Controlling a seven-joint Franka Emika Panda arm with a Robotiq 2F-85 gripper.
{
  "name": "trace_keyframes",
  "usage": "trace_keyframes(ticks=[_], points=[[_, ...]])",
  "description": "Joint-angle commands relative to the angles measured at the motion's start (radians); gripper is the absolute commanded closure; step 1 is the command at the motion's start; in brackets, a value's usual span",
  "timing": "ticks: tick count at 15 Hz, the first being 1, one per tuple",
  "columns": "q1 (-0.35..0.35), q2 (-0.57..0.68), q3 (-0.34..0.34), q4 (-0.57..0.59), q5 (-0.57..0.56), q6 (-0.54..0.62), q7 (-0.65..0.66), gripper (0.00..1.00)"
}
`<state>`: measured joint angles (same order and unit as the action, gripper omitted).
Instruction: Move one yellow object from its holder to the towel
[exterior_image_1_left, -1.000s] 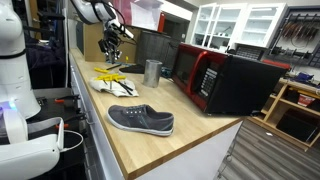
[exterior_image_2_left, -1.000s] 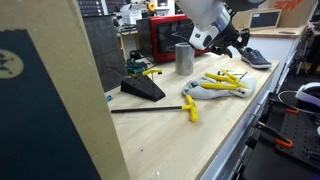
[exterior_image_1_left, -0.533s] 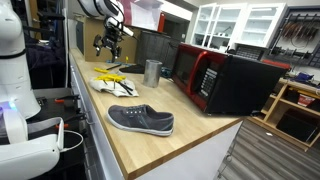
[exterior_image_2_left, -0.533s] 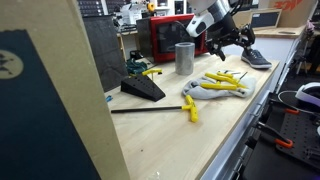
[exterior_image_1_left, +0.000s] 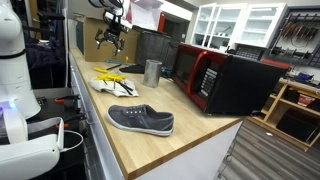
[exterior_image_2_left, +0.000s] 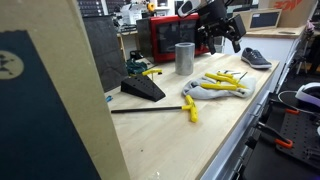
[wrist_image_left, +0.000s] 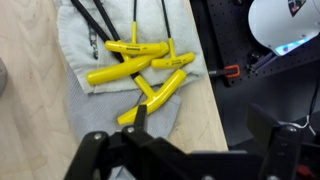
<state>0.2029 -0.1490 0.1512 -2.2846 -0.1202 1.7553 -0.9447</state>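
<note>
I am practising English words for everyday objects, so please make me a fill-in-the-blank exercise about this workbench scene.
1. The tools lying on the towel have ___ handles.
2. The shoe on the counter is ___ in colour.
3. The metal cup stands beside a microwave with a ___ front.
4. The gripper hangs ___ the towel without touching it.

Missing words: yellow; grey; red; above.

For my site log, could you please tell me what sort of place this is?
Likely a lab or workshop kitchenette: a red microwave on a wooden counter, white glass-fronted cabinets behind.
</note>
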Motion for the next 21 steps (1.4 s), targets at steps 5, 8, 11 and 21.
trace_keyframes(ticks=[5, 8, 11, 21], points=[[-0.016, 0.05, -0.003, 0.051, 0.051, 0.133, 0.356, 0.0], [-0.024, 0.059, -0.005, 0.071, 0.056, 0.159, 0.493, 0.0], [-0.032, 0.06, -0.005, 0.093, 0.056, 0.168, 0.636, 0.0], [-0.054, 0.115, -0.001, 0.152, 0.048, 0.282, 1.148, 0.0]])
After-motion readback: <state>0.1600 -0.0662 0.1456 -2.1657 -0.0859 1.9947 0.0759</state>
